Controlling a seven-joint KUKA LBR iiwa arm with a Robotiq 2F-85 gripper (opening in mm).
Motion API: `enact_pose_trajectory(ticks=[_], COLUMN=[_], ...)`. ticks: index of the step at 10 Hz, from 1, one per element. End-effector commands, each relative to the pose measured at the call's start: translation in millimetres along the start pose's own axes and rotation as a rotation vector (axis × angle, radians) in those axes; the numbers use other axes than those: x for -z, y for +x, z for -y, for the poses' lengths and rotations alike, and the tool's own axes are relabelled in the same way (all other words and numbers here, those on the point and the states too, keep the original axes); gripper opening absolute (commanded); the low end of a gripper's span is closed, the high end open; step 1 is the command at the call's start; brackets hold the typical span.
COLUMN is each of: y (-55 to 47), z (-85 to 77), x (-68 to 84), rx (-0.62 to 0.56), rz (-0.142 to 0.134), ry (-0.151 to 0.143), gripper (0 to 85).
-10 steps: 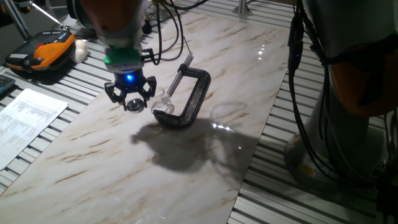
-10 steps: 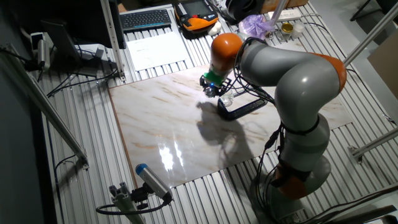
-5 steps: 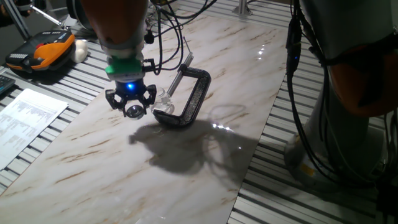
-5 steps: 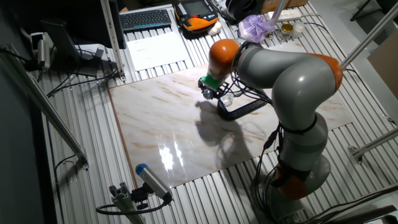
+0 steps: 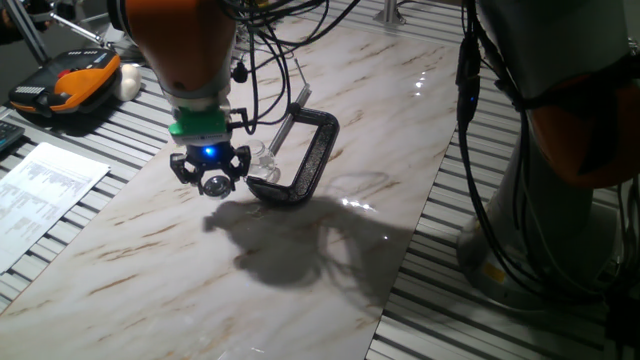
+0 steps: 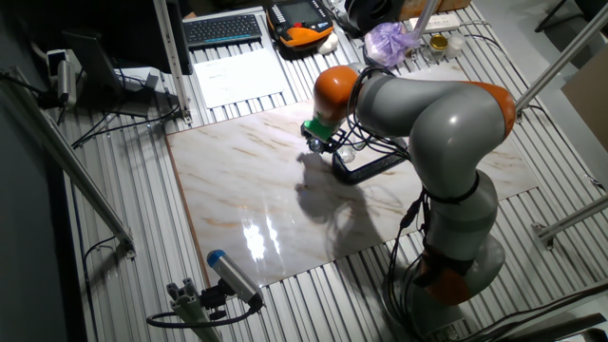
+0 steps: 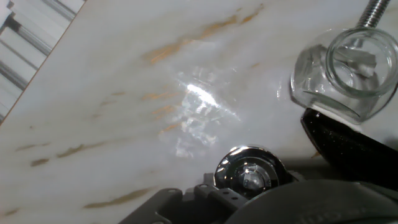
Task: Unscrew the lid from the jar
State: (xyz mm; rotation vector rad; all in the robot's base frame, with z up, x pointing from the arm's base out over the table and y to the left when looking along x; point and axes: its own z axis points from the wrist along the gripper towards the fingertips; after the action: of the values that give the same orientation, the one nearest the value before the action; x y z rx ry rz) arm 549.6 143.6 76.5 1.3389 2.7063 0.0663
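The jar [image 5: 262,160] is a tiny clear glass pot held in the black C-clamp [image 5: 312,152] on the marble slab. In the hand view the jar [image 7: 345,78] stands open at the upper right, its mouth bare. My gripper [image 5: 210,172] hangs just left of the jar, a little above the slab, shut on the lid [image 5: 214,184], a small shiny round cap. The lid [image 7: 249,171] shows at the bottom of the hand view, apart from the jar. In the other fixed view the gripper [image 6: 319,142] sits left of the clamp [image 6: 372,168].
The marble slab [image 5: 300,290] lies on a slatted metal table. An orange and black pendant [image 5: 62,85] and a printed sheet [image 5: 40,190] lie to the left. A keyboard [image 6: 223,28] and a purple bag [image 6: 389,40] are at the back. The arm's base [image 6: 456,266] stands to the right.
My gripper has moved a little down, carrying the lid. The jar and clamp have stayed put.
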Motion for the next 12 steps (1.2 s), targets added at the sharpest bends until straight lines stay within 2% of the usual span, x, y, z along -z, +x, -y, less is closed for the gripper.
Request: enact_pose_trajectory(ticks=[1, 4, 7, 12], y=[0.6, 2.6, 2.2, 4.3], z=[0.2, 1.1, 1.1, 2.9], x=[-2.7, -13.7, -19.4, -30.0], rx=[-0.005, -0.014, -0.021, -0.033], rz=[-0.002, -0.001, -0.01, -0.009], ry=[-0.003, -0.004, -0.009, -0.011], gripper=[0.0, 0.0, 0.0, 0.0])
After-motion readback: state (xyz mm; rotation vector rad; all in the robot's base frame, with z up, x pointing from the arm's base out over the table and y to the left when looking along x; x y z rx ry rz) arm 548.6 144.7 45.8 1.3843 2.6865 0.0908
